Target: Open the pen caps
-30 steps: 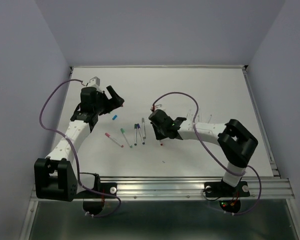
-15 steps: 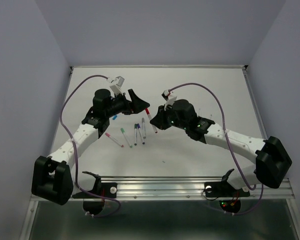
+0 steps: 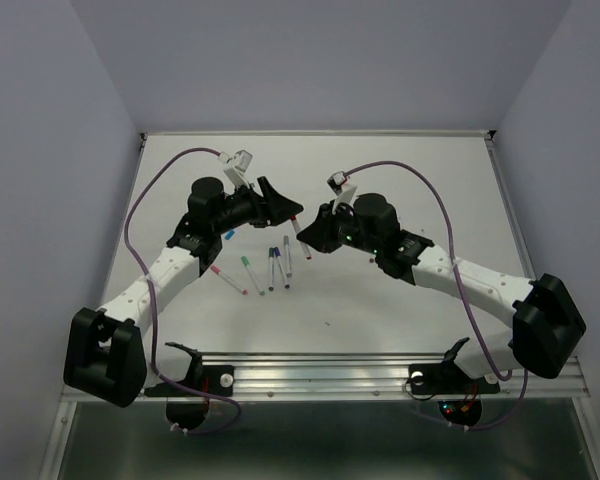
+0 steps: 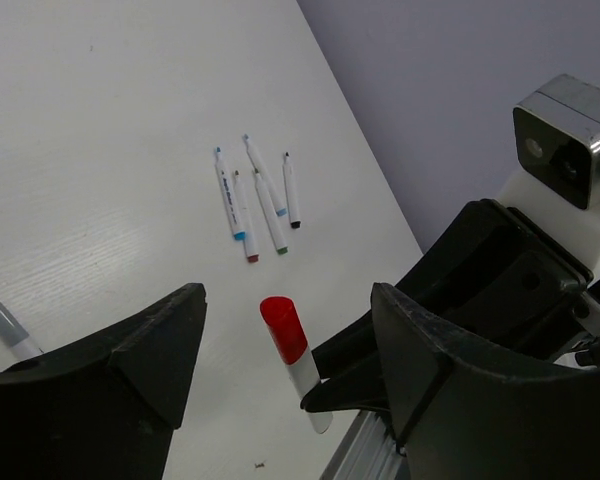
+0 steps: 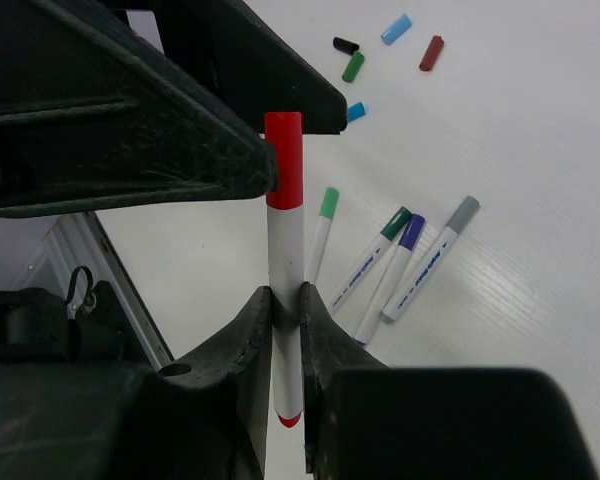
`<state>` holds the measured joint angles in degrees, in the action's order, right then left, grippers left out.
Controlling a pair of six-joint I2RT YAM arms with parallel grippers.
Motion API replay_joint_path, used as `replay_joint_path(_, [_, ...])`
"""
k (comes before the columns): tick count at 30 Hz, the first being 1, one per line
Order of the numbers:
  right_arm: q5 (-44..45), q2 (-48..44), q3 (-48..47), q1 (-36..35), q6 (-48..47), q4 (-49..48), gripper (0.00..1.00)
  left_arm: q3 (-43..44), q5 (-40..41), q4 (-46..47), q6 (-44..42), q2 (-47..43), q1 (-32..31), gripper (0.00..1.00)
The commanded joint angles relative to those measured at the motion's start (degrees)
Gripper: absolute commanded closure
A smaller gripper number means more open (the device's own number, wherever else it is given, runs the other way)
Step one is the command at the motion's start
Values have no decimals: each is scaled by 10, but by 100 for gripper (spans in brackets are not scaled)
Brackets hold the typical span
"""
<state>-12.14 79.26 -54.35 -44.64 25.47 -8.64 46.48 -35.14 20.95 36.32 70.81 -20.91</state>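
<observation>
The right tool (image 5: 286,300) has brought a pen (image 5: 285,250) up, pinched tight. The left tool (image 4: 288,305), still wide, now closes around its red cap (image 4: 282,325), ready to pull.

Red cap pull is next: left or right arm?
Left. The left claw is open and straddles the red cap; the right claw is shut on the pen, so it can only hold.

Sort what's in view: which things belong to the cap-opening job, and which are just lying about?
Job: red pen, its cap, right gripper holding it, left gripper open around the cap, capped pens waiting.
Lying about: loose caps, opened pens, both finished with.
</observation>
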Motion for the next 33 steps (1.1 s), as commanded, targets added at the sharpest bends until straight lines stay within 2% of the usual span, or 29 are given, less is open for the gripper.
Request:
replay_joint_path(1, [-31,-17,-1,9,5,-56,99,5,-15,42,6,4,-4,27])
replay_joint_path(5, [-46,-14,-1,9,7,-59,99,6,-16,50,11,11,-5,42])
replay_joint_path(7, [-48,-13,-2,9,7,-59,99,5,-20,52,13,12,-5,45])
replay_joint_path(10, [-50,-10,-2,14,8,-61,99,3,-22,59,16,14,-6,55])
replay_joint_path(12, [-50,-8,-4,14,8,-62,99,2,-21,61,17,16,-8,64])
replay_joint_path(13, [-51,-6,-5,14,8,-62,99,3,-22,62,18,18,-9,75])
replay_joint_path(16, [-65,6,-9,14,3,-61,99,4,-19,63,21,21,-10,93])
replay_joint_path(18, [-101,22,-12,19,-2,-61,99,5,-11,64,23,20,-10,100])
replay_joint_path(22, [-218,58,-9,19,-17,-59,99,19,15,64,24,24,-10,100])
replay_joint_path(23, [-272,65,-7,19,-18,-61,99,23,18,64,25,30,-10,100])
replay_joint_path(26, [-332,76,13,13,-36,-66,99,41,39,64,29,44,-7,100])
replay_joint_path(30, [-342,60,37,-28,-78,-21,99,91,65,48,21,77,18,100])
replay_joint_path(33, [-384,62,78,-52,-61,-44,99,134,79,46,17,100,31,100])
